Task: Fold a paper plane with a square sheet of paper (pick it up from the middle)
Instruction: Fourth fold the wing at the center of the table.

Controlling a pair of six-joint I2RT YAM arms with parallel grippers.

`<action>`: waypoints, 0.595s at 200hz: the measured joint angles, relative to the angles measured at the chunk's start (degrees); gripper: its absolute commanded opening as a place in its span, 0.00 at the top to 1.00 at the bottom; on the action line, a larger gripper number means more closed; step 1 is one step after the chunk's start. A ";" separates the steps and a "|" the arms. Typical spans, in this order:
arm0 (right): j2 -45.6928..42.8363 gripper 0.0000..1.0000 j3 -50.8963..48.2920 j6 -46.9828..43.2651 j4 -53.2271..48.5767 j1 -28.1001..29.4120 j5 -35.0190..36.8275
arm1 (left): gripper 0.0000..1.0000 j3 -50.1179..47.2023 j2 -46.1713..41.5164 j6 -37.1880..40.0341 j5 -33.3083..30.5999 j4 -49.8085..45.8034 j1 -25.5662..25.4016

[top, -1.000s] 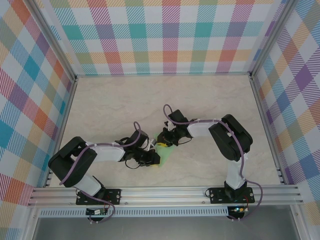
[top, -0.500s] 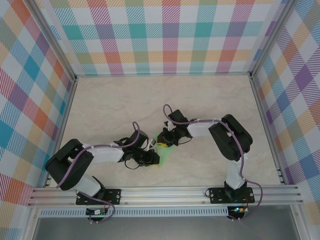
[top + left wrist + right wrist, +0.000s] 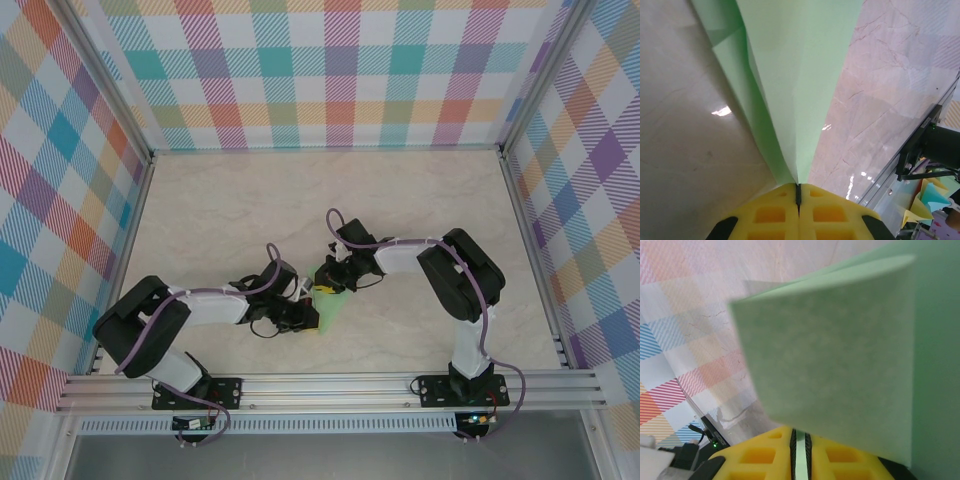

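A pale marble-look table (image 3: 420, 220) sits inside bright plaid walls (image 3: 340, 70), with an aluminium rail (image 3: 330, 385) along the near edge where both arms are bolted.

Down at the left gripper (image 3: 306, 320), the wrist camera tells the story. The left gripper (image 3: 798, 192) is clamped tight, its yellow pads (image 3: 770, 215) pressed flat together, and the narrow end of the paper plane (image 3: 800, 75) is pinched right at their seam. From there the mint-green paper fans wider, a centre crease running up its length, a folded flap showing on its left side, the table beneath it.

Over to the right gripper (image 3: 326, 284). Its own camera shows the right gripper (image 3: 799, 440) gripping too, with a thin green strip of the plane caught in the slim gap between its yellow pads (image 3: 840, 455). A folded green panel (image 3: 840, 365) rises close in front of the lens, blurred.

From above, the paper plane (image 3: 330, 306) lies low over the table's near-centre, held between the two grippers, left one at its near end, right one at its far end. Both arms bend inward from their bases to meet there.
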 measured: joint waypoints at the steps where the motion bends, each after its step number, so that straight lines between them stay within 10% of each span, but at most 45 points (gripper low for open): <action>1: 0.00 0.84 0.00 0.00 0.00 0.00 -0.02 | 0.96 0.00 0.11 0.07 0.04 0.07 0.00; 119: 0.39 0.84 0.79 0.00 -1.14 -0.02 -0.26 | 0.88 0.24 4.09 1.88 2.93 3.15 0.04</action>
